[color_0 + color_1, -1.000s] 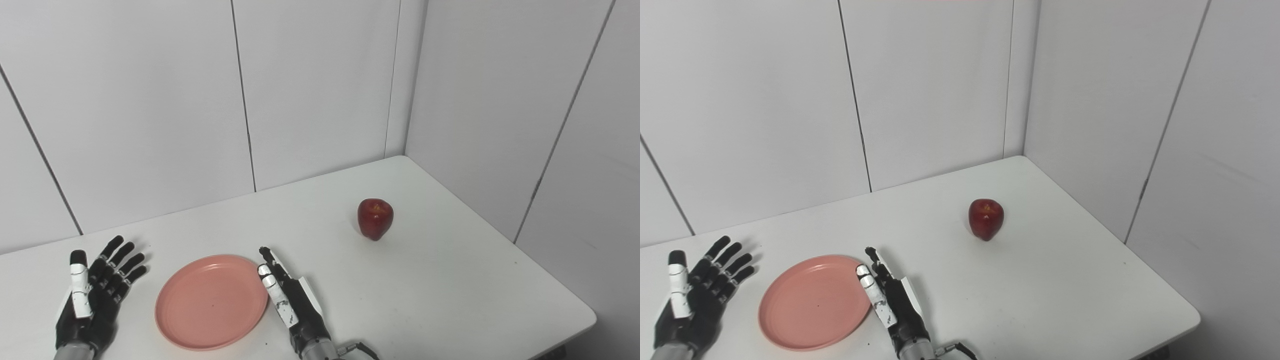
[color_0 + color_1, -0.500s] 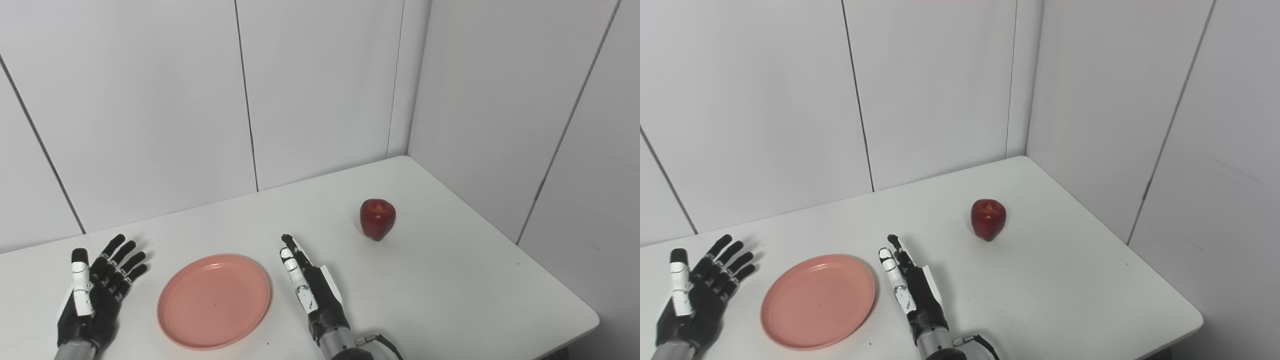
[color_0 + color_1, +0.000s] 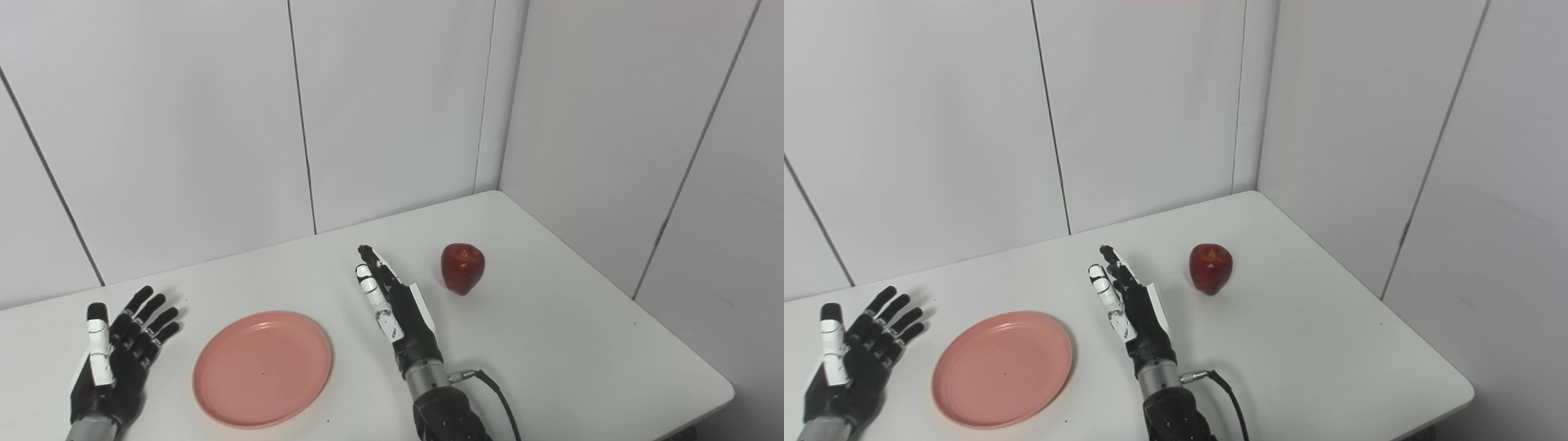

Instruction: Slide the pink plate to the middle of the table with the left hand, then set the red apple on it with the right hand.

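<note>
The pink plate [image 3: 262,367] lies flat on the white table [image 3: 551,343], left of centre near the front. A red apple [image 3: 462,268] stands upright farther back on the right. My right hand [image 3: 395,303] is open, fingers straight and pointing away, between plate and apple; its fingertips are level with the apple, a short gap to its left. My left hand [image 3: 119,358] rests open at the table's left edge, palm up, fingers spread, just left of the plate. Neither hand touches plate or apple.
White wall panels close the table at the back and on the right, meeting in a corner behind the apple. The table's right edge and front right corner [image 3: 726,386] are in view. A black cable [image 3: 496,398] trails from my right wrist.
My right hand has moved forward and to the right, away from the plate's right rim toward the apple. Plate, apple and left hand have stayed in place.
</note>
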Controlling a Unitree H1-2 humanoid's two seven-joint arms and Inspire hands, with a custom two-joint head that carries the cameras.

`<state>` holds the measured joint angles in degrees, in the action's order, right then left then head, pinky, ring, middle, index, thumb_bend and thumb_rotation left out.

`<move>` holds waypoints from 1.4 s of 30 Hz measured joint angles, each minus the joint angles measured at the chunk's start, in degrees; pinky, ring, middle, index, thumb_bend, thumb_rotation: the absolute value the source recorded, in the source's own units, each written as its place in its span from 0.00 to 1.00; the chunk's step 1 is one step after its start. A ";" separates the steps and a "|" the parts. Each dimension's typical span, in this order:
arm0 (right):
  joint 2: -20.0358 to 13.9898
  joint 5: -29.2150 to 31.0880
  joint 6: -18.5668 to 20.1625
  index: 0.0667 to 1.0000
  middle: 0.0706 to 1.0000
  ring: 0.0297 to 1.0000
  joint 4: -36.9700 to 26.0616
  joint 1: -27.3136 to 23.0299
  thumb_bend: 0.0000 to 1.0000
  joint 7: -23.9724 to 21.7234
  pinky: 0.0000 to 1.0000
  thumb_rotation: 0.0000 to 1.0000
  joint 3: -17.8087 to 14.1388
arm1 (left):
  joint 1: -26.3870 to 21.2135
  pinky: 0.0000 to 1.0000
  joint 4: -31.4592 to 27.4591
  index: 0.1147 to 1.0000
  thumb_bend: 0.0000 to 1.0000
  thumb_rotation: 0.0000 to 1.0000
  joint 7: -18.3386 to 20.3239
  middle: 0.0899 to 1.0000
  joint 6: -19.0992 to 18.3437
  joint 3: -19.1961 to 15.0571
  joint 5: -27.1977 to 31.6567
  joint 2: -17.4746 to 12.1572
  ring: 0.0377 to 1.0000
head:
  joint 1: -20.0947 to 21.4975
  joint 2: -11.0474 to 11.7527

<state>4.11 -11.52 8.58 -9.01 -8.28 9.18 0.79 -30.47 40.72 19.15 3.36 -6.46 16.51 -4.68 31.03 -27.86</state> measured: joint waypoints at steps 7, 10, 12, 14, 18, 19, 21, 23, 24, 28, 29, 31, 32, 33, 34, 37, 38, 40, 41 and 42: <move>-3.51 -5.23 -3.18 0.82 0.81 0.80 0.11 -2.19 0.76 3.03 0.74 0.98 -1.20 | 0.03 0.87 -0.04 0.84 0.74 1.00 0.10 0.89 -0.04 0.07 0.52 -0.07 0.84 | -0.26 0.09; -4.88 -6.44 -3.53 0.81 0.81 0.81 0.10 -3.58 0.77 3.66 0.78 0.97 -1.87 | 0.11 0.86 -0.25 0.84 0.74 1.00 0.17 0.89 -0.21 0.05 0.61 -0.05 0.84 | -0.44 0.00; -5.73 -7.40 -3.59 0.81 0.82 0.81 0.09 -4.36 0.78 4.35 0.79 0.98 -2.44 | 0.17 0.86 -0.37 0.83 0.74 1.00 0.17 0.89 -0.32 0.04 0.61 -0.06 0.84 | -0.53 -0.09; -6.76 -8.34 -3.67 0.80 0.81 0.80 0.09 -4.94 0.78 4.71 0.77 0.99 -2.59 | 0.18 0.85 -0.38 0.83 0.75 1.00 0.17 0.88 -0.32 0.07 0.61 -0.07 0.83 | -0.53 -0.09; -9.46 -13.56 -3.94 0.77 0.79 0.77 0.18 -5.67 0.78 5.75 0.73 1.00 -2.16 | 0.16 0.85 -0.26 0.83 0.75 1.00 0.21 0.89 -0.32 0.12 0.61 -0.13 0.84 | -0.44 -0.09; -10.03 -14.69 -4.00 0.77 0.79 0.77 0.23 -6.03 0.79 5.92 0.73 1.00 -2.04 | 0.12 0.85 -0.16 0.83 0.75 1.00 0.28 0.89 -0.31 0.12 0.61 -0.18 0.84 | -0.44 -0.17; -11.16 -16.79 -4.02 0.75 0.77 0.78 0.29 -6.81 0.83 6.26 0.72 1.00 -1.83 | -0.04 0.86 0.21 0.83 0.75 1.00 0.86 0.89 -0.30 0.07 0.61 -0.35 0.84 | -0.35 -0.18; -12.11 -18.61 -4.01 0.74 0.77 0.77 0.30 -7.59 0.84 6.32 0.71 1.00 -1.56 | -0.27 0.87 0.55 0.84 0.75 1.00 1.33 0.89 -0.28 0.03 0.61 -0.46 0.84 | -0.35 -0.09; -12.47 -19.07 -4.01 0.74 0.77 0.77 0.30 -8.01 0.84 6.30 0.71 1.00 -1.46 | -0.46 0.87 0.82 0.84 0.75 1.00 1.47 0.89 -0.27 0.01 0.61 -0.49 0.84 | -0.35 -0.09; -13.49 -21.24 -3.98 0.73 0.77 0.75 0.31 -9.00 0.89 5.61 0.66 0.98 -1.05 | -0.67 0.86 1.08 0.83 0.76 1.00 1.65 0.88 -0.28 0.06 0.60 -0.53 0.83 | -0.44 -0.09; -13.90 -21.69 -3.96 0.73 0.77 0.74 0.32 -9.06 0.90 5.38 0.65 0.98 -0.92 | -0.66 0.86 1.00 0.83 0.76 1.00 1.65 0.88 -0.28 0.10 0.56 -0.53 0.83 | -0.44 -0.09; -15.09 -24.15 -3.23 0.72 0.76 0.72 0.37 -9.16 0.90 5.00 0.61 0.98 -0.75 | -0.58 0.85 0.81 0.83 0.75 1.00 1.63 0.89 -0.29 0.17 0.52 -0.53 0.83 | -0.44 -0.09; -15.81 -25.17 -2.90 0.72 0.76 0.72 0.40 -9.25 0.90 4.57 0.61 0.98 -0.69 | -0.58 0.85 0.81 0.83 0.75 1.00 1.63 0.89 -0.29 0.17 0.52 -0.53 0.83 | -0.44 -0.09; -16.52 -26.55 -2.42 0.71 0.74 0.69 0.44 -9.36 0.91 4.18 0.58 0.99 -0.53 | -0.58 0.85 0.82 0.84 0.76 1.00 1.64 0.89 -0.29 0.17 0.52 -0.54 0.83 | -0.70 -0.09; -17.42 -28.13 -1.96 0.69 0.71 0.67 0.51 -9.50 0.92 3.82 0.57 0.99 -0.27 | -0.58 0.85 0.83 0.84 0.76 1.00 1.64 0.89 -0.29 0.18 0.52 -0.53 0.83 | -0.79 -0.09; -20.48 -32.51 -0.88 0.68 0.69 0.66 0.68 -9.87 0.91 1.95 0.58 1.00 0.64 | -0.59 0.85 0.87 0.84 0.76 1.00 1.65 0.89 -0.27 0.31 0.50 -0.55 0.83 | -0.88 0.00; -21.37 -33.96 -0.48 0.67 0.69 0.67 0.74 -9.93 0.90 1.25 0.59 1.00 0.91 | -0.60 0.85 0.90 0.84 0.76 1.00 1.65 0.89 -0.25 0.37 0.50 -0.56 0.83 | -0.97 0.00; -22.64 -35.71 0.38 0.66 0.69 0.70 0.76 -9.93 0.90 -0.05 0.64 0.98 1.29 | -0.62 0.86 1.00 0.84 0.77 1.00 1.65 0.88 -0.15 0.41 0.50 -0.57 0.83 | -1.05 0.00; -22.98 -36.43 0.87 0.66 0.69 0.70 0.79 -9.92 0.90 -0.66 0.64 0.98 1.32 | -0.63 0.86 1.06 0.84 0.77 1.00 1.65 0.88 -0.09 0.43 0.50 -0.58 0.83 | -1.05 0.00; -23.14 -36.86 1.17 0.66 0.69 0.71 0.85 -9.92 0.89 -1.10 0.67 0.96 1.34 | -0.63 0.86 1.05 0.83 0.77 1.00 1.65 0.88 -0.09 0.48 0.49 -0.59 0.83 | -1.05 0.00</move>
<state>-19.03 -48.38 9.75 -8.17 -18.20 8.09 2.13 -31.10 41.77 20.80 3.27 -5.98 17.00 -5.26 29.97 -27.86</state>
